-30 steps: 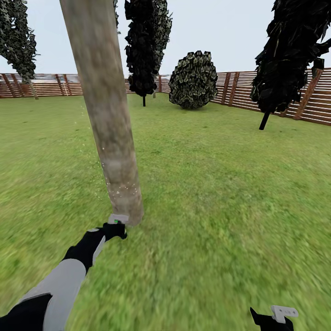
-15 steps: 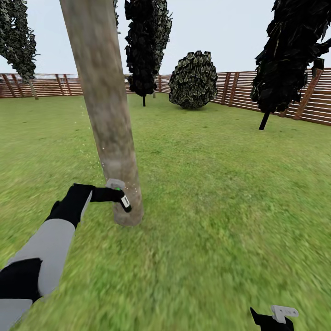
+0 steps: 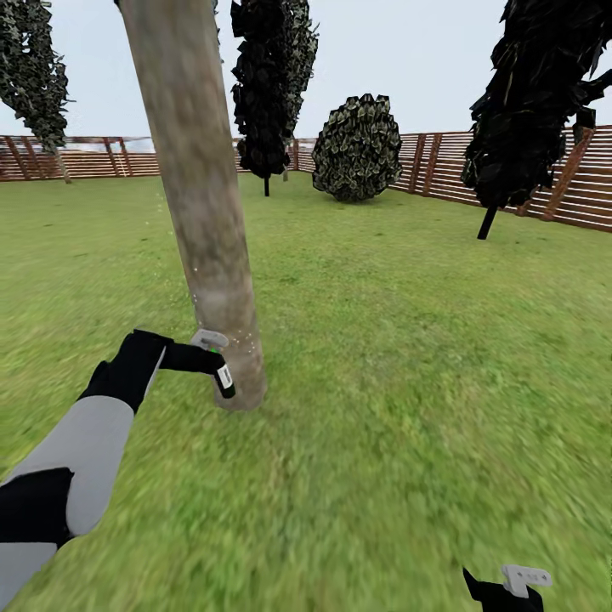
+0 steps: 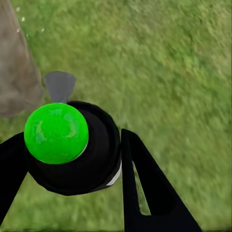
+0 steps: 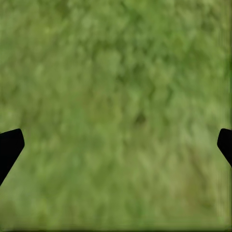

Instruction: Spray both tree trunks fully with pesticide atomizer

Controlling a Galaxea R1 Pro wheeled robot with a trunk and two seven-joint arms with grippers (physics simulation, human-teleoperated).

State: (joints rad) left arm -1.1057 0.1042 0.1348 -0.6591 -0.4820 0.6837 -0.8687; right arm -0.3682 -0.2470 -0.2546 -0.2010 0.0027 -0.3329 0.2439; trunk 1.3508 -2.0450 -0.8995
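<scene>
Grass lawn [image 3: 408, 357] inside slat fence [image 3: 510, 174]; leaning tree trunk [image 3: 200, 204] ahead, left of centre.
Left gripper [image 3: 212, 361] clamps the pesticide atomizer [image 3: 224, 379] in the air, short of the trunk, slightly higher than 0.5 s ago. Left wrist view adds its green cap [image 4: 56, 133]. Right gripper [image 5: 116, 145] hangs spread over grass.

One thick leaning trunk [image 3: 204, 212] near, left of centre. One spray bottle [image 3: 223, 376] held in the air in front of it, clear of the bark. Three dark slim trees further off: one far left [image 3: 32, 72], one behind the trunk [image 3: 268, 85], one right [image 3: 535, 102]. One round bush [image 3: 357, 149] far, by the fence. One slatted fence [image 3: 510, 183] around the lawn. Two arms: left [image 3: 93, 425] reaching in, right [image 3: 506, 588] at the near right corner.
</scene>
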